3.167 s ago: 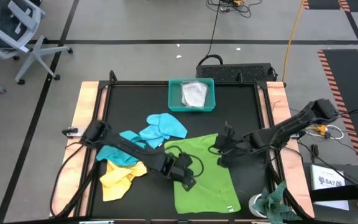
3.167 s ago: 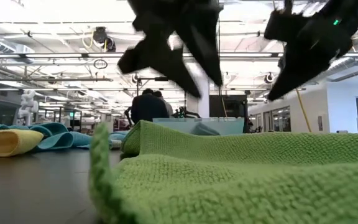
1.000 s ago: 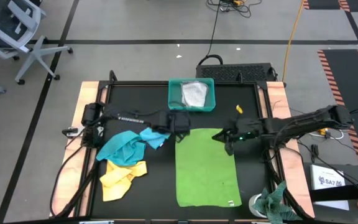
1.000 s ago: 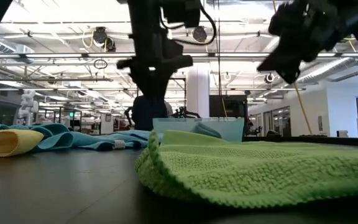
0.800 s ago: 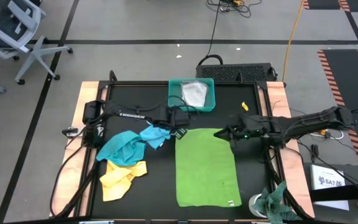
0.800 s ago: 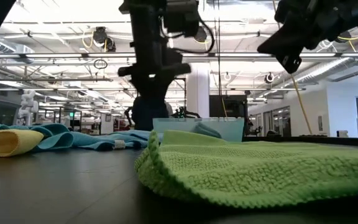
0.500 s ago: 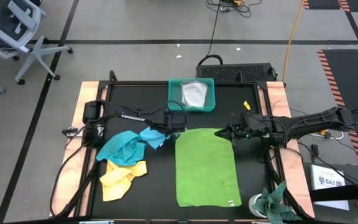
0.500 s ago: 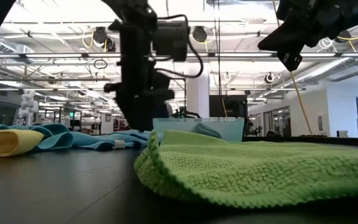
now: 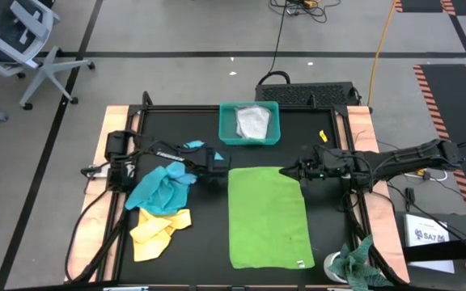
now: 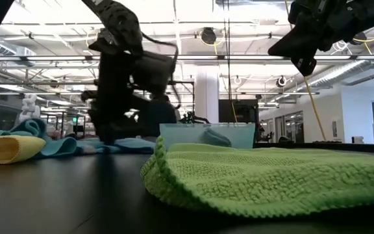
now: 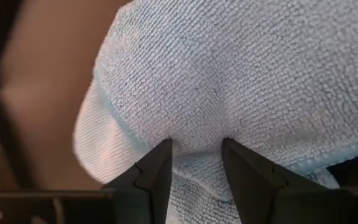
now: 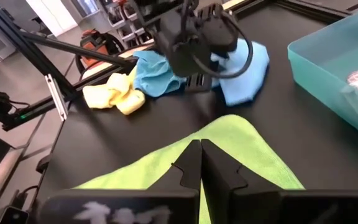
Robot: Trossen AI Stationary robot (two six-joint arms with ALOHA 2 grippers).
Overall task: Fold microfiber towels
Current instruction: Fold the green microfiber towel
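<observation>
We're at the left gripper [image 9: 203,164] now, just left of centre in the high view, its fingers [image 11: 157,171] part open over the light blue towel [image 11: 241,81], which sits in the pile left of centre with the turquoise towel [image 9: 156,190] and yellow towel [image 9: 156,230]. The lime green towel [image 9: 269,214] lies spread flat, centre-low. The right gripper [image 9: 288,172] hovers at its upper right corner, fingers [image 12: 191,165] pressed together, holding nothing. Our judgement: lift the blue one slowly and high so it peels free of its neighbours, and carry it clear of the teal tray [image 9: 226,137] at upper centre.
</observation>
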